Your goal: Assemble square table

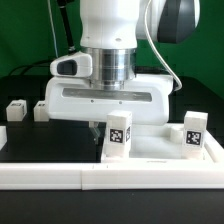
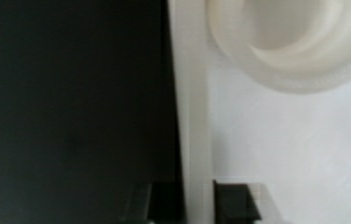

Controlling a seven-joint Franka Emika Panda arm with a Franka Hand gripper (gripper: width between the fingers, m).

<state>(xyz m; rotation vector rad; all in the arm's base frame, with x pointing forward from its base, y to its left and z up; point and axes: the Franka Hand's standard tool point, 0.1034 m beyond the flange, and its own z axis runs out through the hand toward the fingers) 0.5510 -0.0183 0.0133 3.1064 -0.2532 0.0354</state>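
Note:
The square panel (image 1: 150,148) lies flat and white at the front of the table. Two tagged legs stand upright on it, one near the middle (image 1: 118,135) and one at the exterior view's right (image 1: 193,131). My gripper (image 1: 101,127) hangs straight down at the panel's edge, its fingertips partly hidden behind the middle leg. In the wrist view the gripper (image 2: 193,203) has its dark fingers (image 2: 239,200) on either side of the panel's edge (image 2: 193,120), touching it. A round corner socket (image 2: 305,50) shows on the panel beyond.
Two loose tagged legs (image 1: 15,110) (image 1: 40,108) lie on the black table at the exterior view's left. A long low white rail (image 1: 100,177) runs along the front edge. A green wall stands behind.

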